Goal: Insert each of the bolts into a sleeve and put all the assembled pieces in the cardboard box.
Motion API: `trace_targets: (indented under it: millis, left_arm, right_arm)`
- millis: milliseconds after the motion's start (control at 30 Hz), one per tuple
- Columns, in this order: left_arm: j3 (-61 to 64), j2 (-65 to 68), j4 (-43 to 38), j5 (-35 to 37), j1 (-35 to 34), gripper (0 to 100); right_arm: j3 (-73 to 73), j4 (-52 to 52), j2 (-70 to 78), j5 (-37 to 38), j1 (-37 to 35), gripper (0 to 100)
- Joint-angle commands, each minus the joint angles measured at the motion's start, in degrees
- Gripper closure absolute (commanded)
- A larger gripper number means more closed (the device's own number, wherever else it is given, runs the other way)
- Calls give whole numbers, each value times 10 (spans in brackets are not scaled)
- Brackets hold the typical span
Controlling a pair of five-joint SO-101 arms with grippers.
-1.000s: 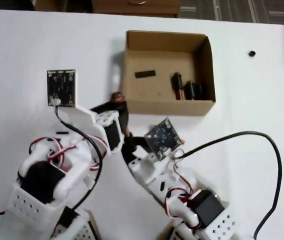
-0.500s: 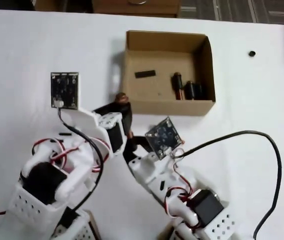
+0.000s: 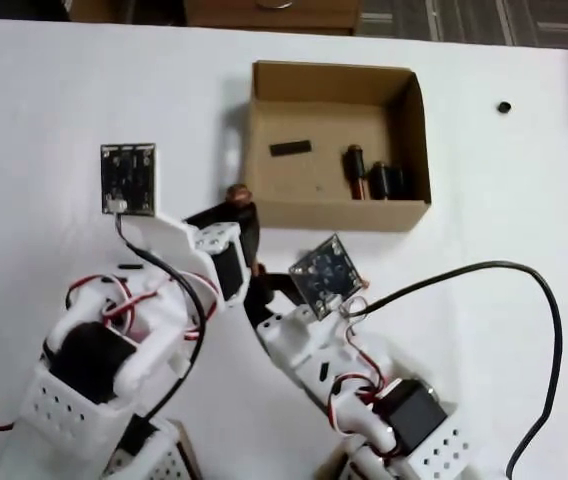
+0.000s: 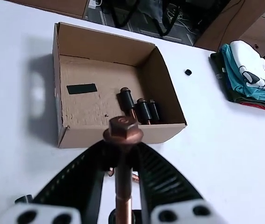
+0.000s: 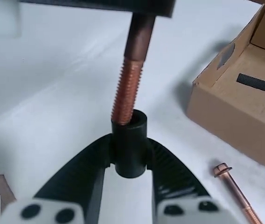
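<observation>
White table (image 3: 44, 90), folded clothes (image 4: 245, 70) aside

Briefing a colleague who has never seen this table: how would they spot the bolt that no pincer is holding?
Find the open brown cardboard box on the white table. Just outside its wall nearest the arms lies a copper-coloured hex-head bolt. Unlike the other copper bolt, gripped in the left pincer with its tip at the mouth of the black cylindrical sleeve, it lies flat, loose and bare.
</observation>
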Motion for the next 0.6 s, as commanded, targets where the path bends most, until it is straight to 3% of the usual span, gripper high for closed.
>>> trace_targets:
  millis: [0, 200, 567]
  left_arm:
    - [1, -5, -7, 1, -4, 977]
    - [22, -4, -50, 1, -2, 977]
    - [30, -8, -47, 1, 0, 977]
  right_arm:
    - [-20, -1, -17, -4, 7, 980]
    - [-20, 0, -17, -5, 5, 980]
    - [-30, 7, -17, -7, 12, 980]
